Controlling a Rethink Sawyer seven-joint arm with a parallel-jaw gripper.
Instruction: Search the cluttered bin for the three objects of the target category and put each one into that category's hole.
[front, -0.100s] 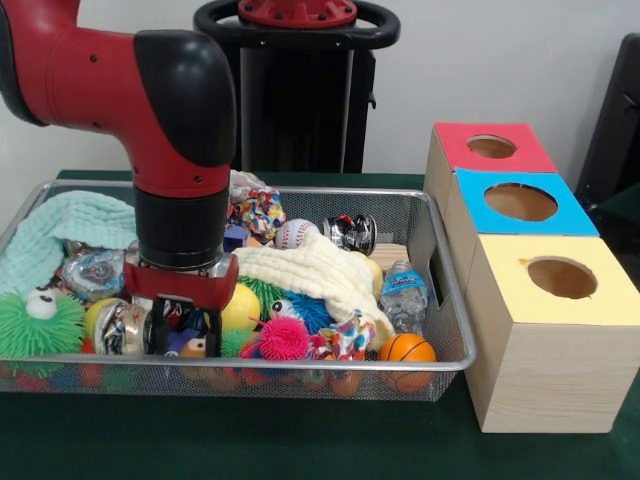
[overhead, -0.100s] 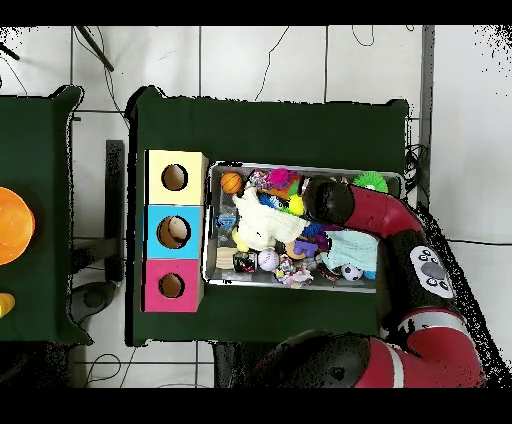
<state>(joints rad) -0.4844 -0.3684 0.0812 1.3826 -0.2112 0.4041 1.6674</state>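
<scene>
Reaching into the wire bin (front, -0.100s: 452, 300), hand (front, -0.100s: 182, 335) sits among toys beside a yellow ball (front, -0.100s: 240, 306); grip unclear. Overhead, arm hides it.

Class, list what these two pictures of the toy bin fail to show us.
- Gripper: front view, sunk among toys; open or shut unclear. Overhead view, the arm covers it.
- Toys under the cream cloth: hidden in both views.
- Inside the three holes, e.g. the yellow box: too dark.
</scene>
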